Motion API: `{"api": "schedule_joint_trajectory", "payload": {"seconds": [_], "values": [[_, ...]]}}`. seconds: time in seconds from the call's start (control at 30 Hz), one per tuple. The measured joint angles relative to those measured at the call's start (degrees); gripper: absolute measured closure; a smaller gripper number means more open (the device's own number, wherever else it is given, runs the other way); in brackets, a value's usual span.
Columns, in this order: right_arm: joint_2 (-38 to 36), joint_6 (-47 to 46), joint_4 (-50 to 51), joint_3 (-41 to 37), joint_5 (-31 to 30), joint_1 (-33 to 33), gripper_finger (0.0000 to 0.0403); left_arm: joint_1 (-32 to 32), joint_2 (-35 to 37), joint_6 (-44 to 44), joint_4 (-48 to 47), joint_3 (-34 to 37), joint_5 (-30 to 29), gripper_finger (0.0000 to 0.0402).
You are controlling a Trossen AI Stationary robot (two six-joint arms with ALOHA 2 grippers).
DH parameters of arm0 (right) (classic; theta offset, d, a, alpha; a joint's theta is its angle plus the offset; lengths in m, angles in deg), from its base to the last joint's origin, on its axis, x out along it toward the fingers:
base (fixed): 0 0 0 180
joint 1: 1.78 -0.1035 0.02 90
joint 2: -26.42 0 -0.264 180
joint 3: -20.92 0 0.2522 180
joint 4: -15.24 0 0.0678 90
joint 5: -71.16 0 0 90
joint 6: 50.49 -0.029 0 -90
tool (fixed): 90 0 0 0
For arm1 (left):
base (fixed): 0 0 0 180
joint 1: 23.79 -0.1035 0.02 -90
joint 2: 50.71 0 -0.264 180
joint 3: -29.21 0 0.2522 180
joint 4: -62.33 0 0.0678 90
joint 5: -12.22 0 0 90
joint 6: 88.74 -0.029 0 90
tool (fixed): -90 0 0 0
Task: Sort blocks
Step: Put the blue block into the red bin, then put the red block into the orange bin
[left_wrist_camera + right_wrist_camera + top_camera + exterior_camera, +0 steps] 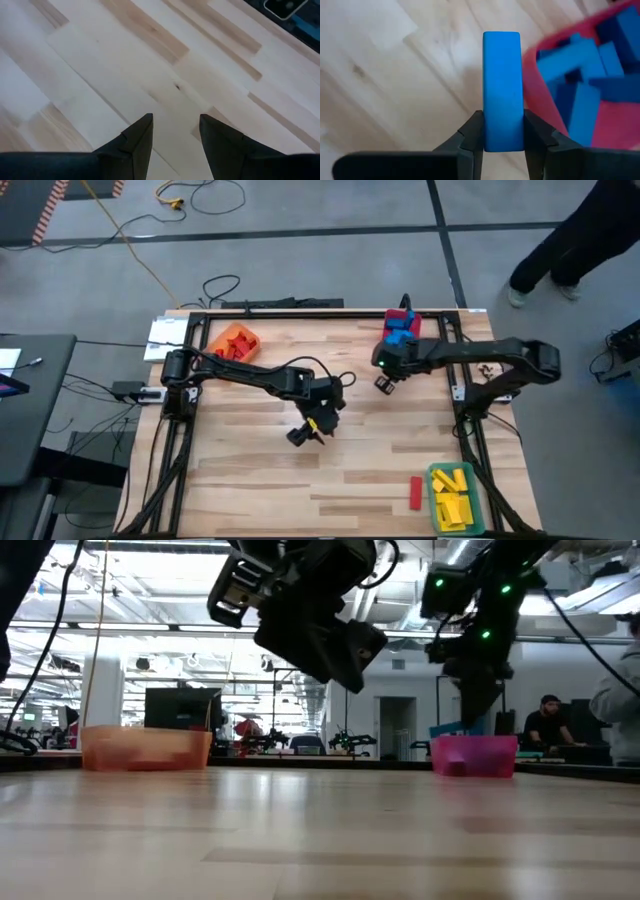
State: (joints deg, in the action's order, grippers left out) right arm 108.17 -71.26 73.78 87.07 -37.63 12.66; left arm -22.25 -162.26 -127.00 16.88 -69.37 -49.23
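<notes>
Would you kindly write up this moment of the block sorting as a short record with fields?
Right gripper: shut on a blue block, just beside the red bin.
Red bin contents: blue blocks.
Left gripper: open, nothing between its fingers, above bare table near the middle.
Orange bin: far left corner, holds red blocks.
Green bin: near right corner, holds yellow blocks.
Loose piece: one red block lying on the table just left of the green bin.
</notes>
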Motion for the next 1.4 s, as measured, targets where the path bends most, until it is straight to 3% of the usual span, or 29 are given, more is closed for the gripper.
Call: {"api": "schedule_joint_trajectory", "payload": {"seconds": [0.2,0.4,0.67,0.8,1.13,1.4], "values": [[-6.80,-2.71,4.86,-0.77,-5.64,-1.80,0.0295,0.00,0.11,-0.08,3.00,0.00,0.05,0.0246],[-11.48,-4.70,10.00,-0.77,-8.94,0.54,0.0295,0.00,0.11,1.48,6.42,0.00,0.15,0.0246],[-10.53,-1.13,12.00,-0.77,-9.81,8.06,0.0295,0.00,0.01,4.11,10.14,-0.02,0.16,0.0246],[-9.14,1.45,11.30,-0.77,-7.38,10.98,0.0289,0.49,-0.02,6.24,10.97,0.00,0.15,0.0246],[-8.32,4.45,9.57,-0.79,-3.71,14.55,0.0245,3.29,-0.06,7.23,11.72,-0.02,0.13,0.0246],[-9.44,0.38,11.73,-0.79,-2.14,12.09,0.0153,5.59,-0.26,10.71,17.73,4.03,0.09,0.0246]]}}
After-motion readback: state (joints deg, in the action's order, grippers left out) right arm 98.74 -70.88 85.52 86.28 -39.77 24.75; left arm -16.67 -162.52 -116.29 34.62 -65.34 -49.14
